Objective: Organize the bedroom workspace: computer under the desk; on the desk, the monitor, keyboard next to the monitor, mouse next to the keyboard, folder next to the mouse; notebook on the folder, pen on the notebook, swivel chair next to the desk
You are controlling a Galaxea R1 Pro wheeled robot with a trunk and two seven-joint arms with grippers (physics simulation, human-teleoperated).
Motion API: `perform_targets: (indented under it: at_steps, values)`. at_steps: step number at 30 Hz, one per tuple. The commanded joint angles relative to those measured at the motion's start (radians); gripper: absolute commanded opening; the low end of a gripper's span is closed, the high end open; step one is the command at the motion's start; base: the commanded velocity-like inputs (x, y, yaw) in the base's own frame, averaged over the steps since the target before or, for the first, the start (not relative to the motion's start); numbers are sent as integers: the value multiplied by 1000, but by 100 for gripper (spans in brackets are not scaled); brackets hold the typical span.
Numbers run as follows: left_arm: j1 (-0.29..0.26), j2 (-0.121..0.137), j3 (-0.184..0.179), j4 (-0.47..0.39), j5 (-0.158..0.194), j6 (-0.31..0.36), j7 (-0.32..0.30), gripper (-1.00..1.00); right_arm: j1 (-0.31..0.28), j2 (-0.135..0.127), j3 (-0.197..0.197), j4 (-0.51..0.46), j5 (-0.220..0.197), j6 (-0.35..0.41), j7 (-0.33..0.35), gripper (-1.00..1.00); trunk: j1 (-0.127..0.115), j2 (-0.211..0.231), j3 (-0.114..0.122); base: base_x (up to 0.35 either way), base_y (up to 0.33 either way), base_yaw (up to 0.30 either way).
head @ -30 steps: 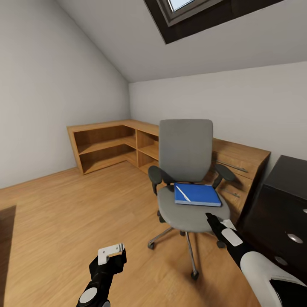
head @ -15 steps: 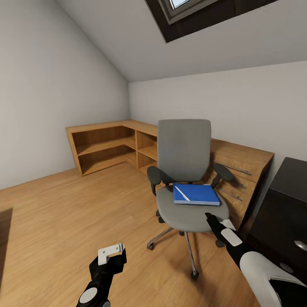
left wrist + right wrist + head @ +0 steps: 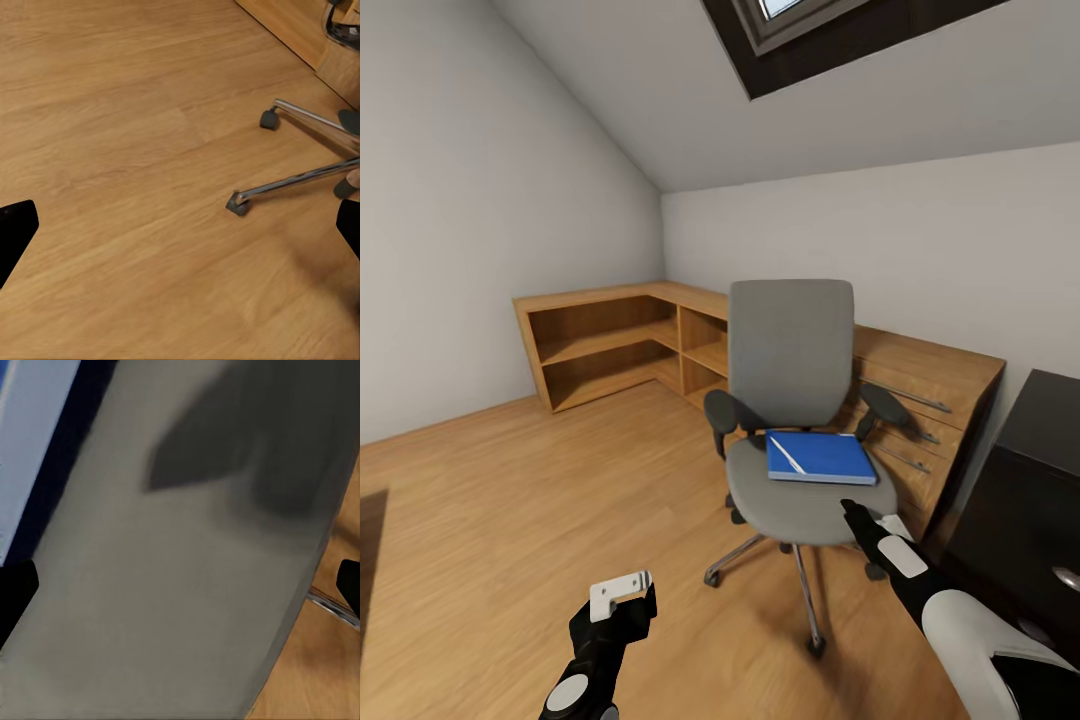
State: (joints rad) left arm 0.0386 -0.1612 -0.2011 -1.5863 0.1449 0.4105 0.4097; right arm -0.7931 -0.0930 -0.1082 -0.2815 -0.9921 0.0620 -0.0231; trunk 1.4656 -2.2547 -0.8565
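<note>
The grey swivel chair stands in the middle of the room, facing me. On its seat lies the blue folder, and a thin whitish pen rests on the folder's left part. My right gripper hovers open just above the seat's front right edge. In the right wrist view, the right gripper has its fingers spread over the grey seat, with the folder to one side. My left gripper is open, low over the floor left of the chair. The black desk is at the right edge.
A light wooden drawer unit stands right behind the chair and joins low open shelves in the corner. The chair's chrome legs and castors spread over the wooden floor. A skylight sits in the sloped ceiling.
The whole view has shifted a little, so the chair and desk sit slightly differently in the picture. Both grippers hold their places and stay open.
</note>
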Motion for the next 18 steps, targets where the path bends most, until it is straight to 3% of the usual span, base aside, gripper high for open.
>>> perform_targets:
  at_steps: [1,13,18]
  values:
    - [0,0,-1,-1,11,2,8,100,0,1,-3,-2,-7,6,-1,100,0,0,-1,157,0,0]
    - [0,0,-1,0,11,2,9,100,0,1,-2,-2,-5,6,-1,100,0,0,-1,19,0,0]
    - [0,0,-1,0,11,2,9,100,0,1,-2,-2,-5,5,-1,100,0,0,-1,-158,0,0]
